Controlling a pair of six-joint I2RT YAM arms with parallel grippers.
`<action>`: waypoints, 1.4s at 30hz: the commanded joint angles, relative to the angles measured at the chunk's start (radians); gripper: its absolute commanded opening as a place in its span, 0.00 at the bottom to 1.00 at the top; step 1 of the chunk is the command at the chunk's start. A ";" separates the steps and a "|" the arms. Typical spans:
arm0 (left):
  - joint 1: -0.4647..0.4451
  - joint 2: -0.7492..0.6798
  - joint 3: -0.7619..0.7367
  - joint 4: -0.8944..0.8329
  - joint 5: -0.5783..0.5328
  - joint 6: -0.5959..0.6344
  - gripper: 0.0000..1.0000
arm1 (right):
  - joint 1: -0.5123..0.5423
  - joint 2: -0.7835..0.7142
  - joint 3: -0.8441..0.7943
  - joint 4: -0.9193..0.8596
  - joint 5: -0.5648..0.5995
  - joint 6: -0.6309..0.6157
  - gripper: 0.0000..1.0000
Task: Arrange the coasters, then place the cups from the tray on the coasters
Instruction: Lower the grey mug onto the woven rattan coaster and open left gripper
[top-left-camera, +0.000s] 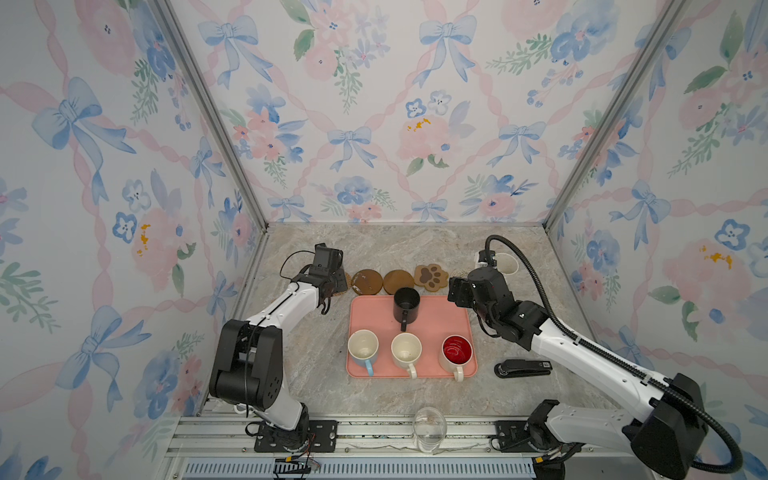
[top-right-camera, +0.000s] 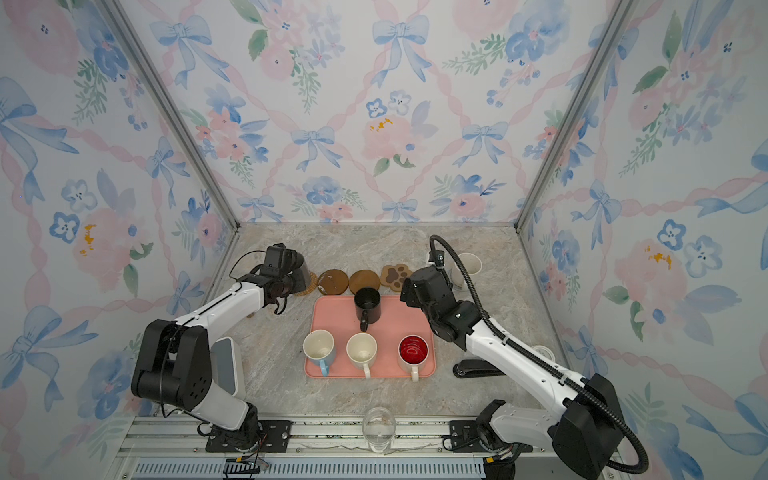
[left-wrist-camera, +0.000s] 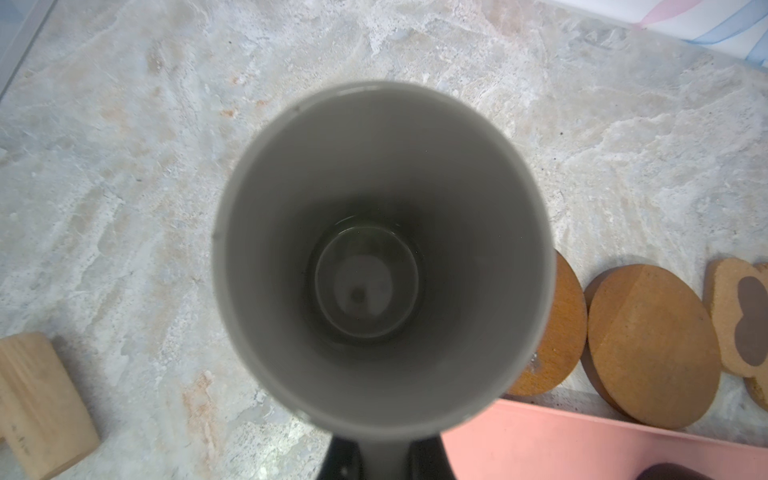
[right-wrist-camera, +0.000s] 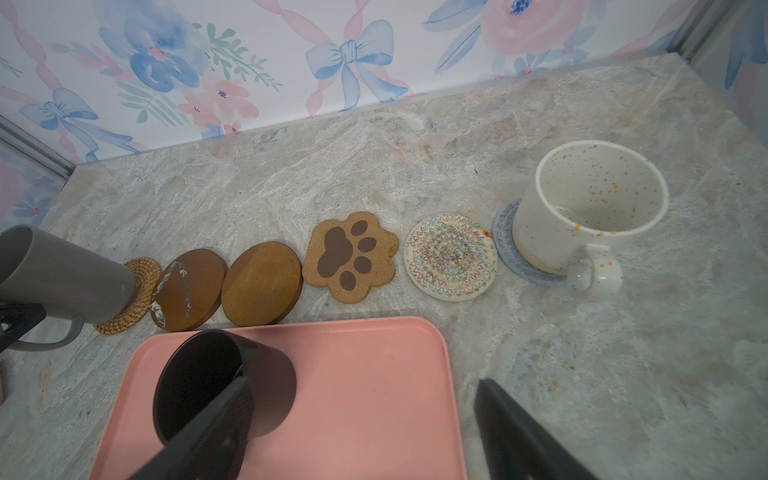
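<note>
I am pinching the handle of the grey mug (left-wrist-camera: 382, 249) in my left gripper (left-wrist-camera: 384, 457), jaws narrowed onto it, and I am looking straight down into its bare inside. The mug is hanging upright over the rattan coaster (right-wrist-camera: 139, 291) at the left end of the coaster row; I cannot tell whether its base is touching the weave.

My right gripper (right-wrist-camera: 365, 386) is hovering with its jaws wide and holding nothing, above the far right part of the salmon-pink tray (top-left-camera: 436, 316). It is well to the right of the black mug (top-left-camera: 406, 305), which is standing at the tray's far middle.

Beyond the tray's far edge the coasters are lying in a line. After the rattan one come:
- a scuffed brown round coaster (right-wrist-camera: 189, 289)
- a plain brown round coaster (right-wrist-camera: 262, 282)
- the paw-print coaster (right-wrist-camera: 351, 255)
- the white woven coaster (right-wrist-camera: 451, 255)
- the grey-blue coaster (right-wrist-camera: 503, 235), which is carrying a speckled cream mug (right-wrist-camera: 586, 216)

Along the tray's near side three mugs are standing in a row with their handles pointing toward the near edge: the pale blue mug (top-left-camera: 363, 349), a cream mug (top-left-camera: 406, 351) and the red-lined white mug (top-left-camera: 457, 353).
</note>
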 joint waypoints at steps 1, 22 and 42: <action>0.004 0.007 0.043 0.094 -0.001 0.015 0.00 | -0.003 0.019 0.031 -0.012 0.000 -0.011 0.86; 0.011 0.043 0.055 0.109 0.014 0.012 0.00 | -0.003 0.039 0.043 -0.014 -0.002 -0.017 0.86; 0.010 0.025 0.026 0.107 0.027 0.009 0.06 | -0.003 0.026 0.039 -0.013 0.002 -0.019 0.86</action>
